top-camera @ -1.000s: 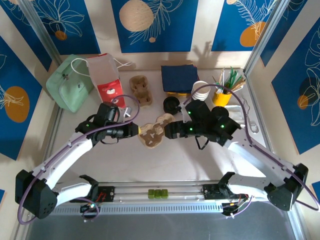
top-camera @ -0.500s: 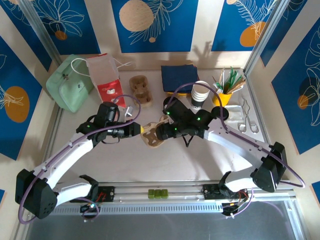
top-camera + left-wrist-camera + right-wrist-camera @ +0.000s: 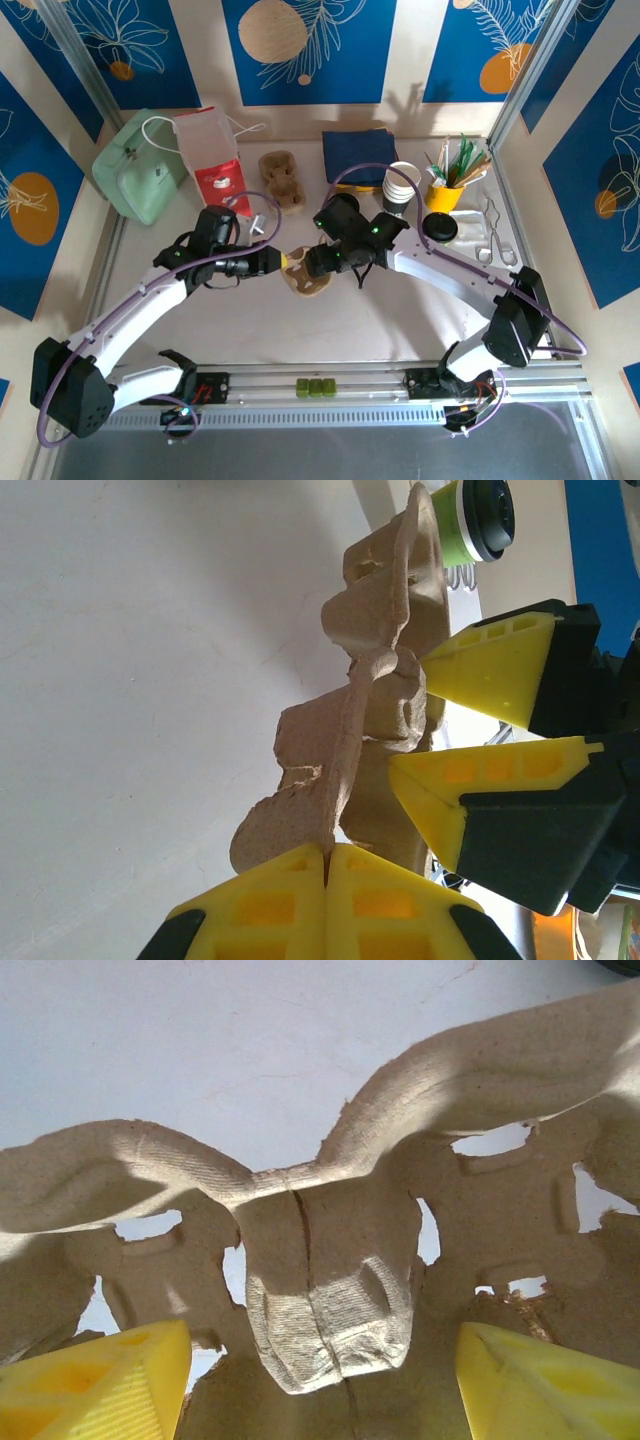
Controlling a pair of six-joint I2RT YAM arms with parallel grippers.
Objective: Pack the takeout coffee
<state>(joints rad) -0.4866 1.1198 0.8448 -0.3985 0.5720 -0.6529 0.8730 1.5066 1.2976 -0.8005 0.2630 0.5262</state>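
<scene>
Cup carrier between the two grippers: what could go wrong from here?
The left gripper pinches only a thin edge of the cup carrier. The pulp might tear or slip if the open right gripper, straddling its centre ridge, clamps and pulls. The takeout coffee sits just beyond the carrier, so a swing of either arm could tip it.

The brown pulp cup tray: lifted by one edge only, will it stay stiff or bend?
The pulp cup tray is probably light: thin moulded walls with cutouts. Its centre crack suggests it may flex or tear. Rough fibre likely resists slipping in the left gripper, jaws shut on its rim.
</scene>
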